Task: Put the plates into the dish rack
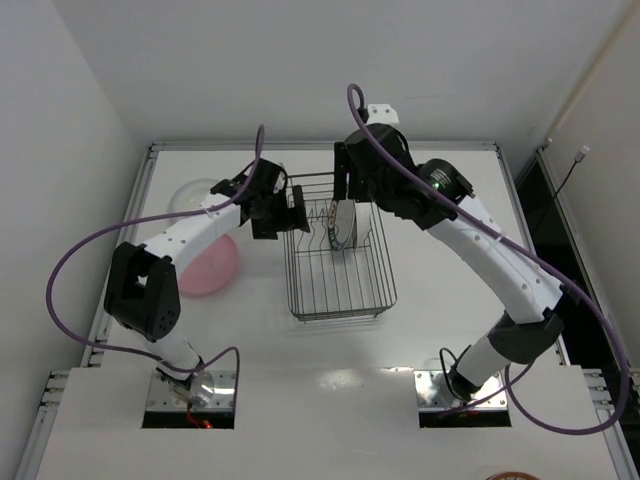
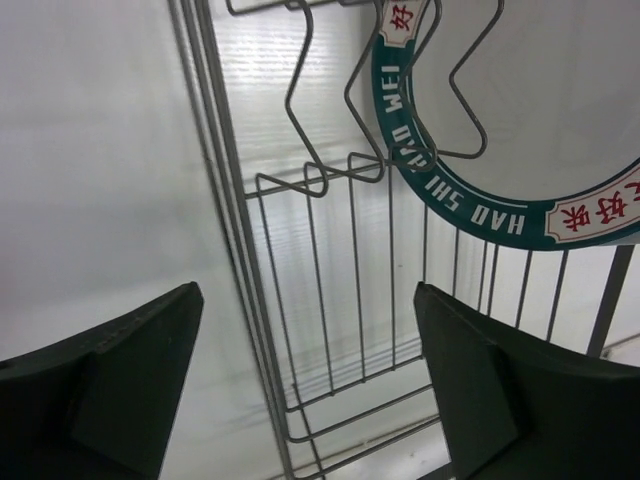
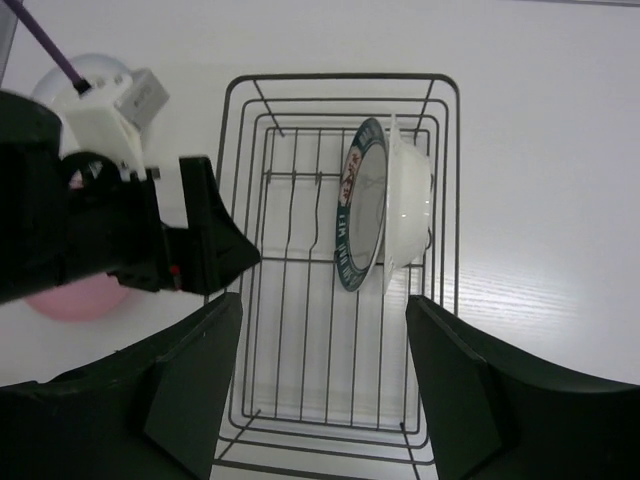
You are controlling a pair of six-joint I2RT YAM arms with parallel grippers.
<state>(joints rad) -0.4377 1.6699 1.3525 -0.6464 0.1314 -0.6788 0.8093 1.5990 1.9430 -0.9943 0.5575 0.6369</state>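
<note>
Top external, item list.
1. dish rack: dark wire, centre of table, long axis 12–6 o'clock.
2. patterned-rim plate: stands on edge in the rack's 12 o'clock half, among prongs; green band w/ lettering.
3. white plate: on edge, at 3 o'clock of item 2, close against it; contact cannot be told.
4. pink plate: flat on table, 9 o'clock of rack, partly under left arm.
5. translucent plate: on table, approx. 10 o'clock of rack.
6. left gripper: at the rack's 10 o'clock rim, fingers spread, nothing btwn them; left wrist view shows rack wires below.
7. right gripper: above the rack's 12 o'clock end, fingers spread wide, empty; both racked plates lie below it.
</note>
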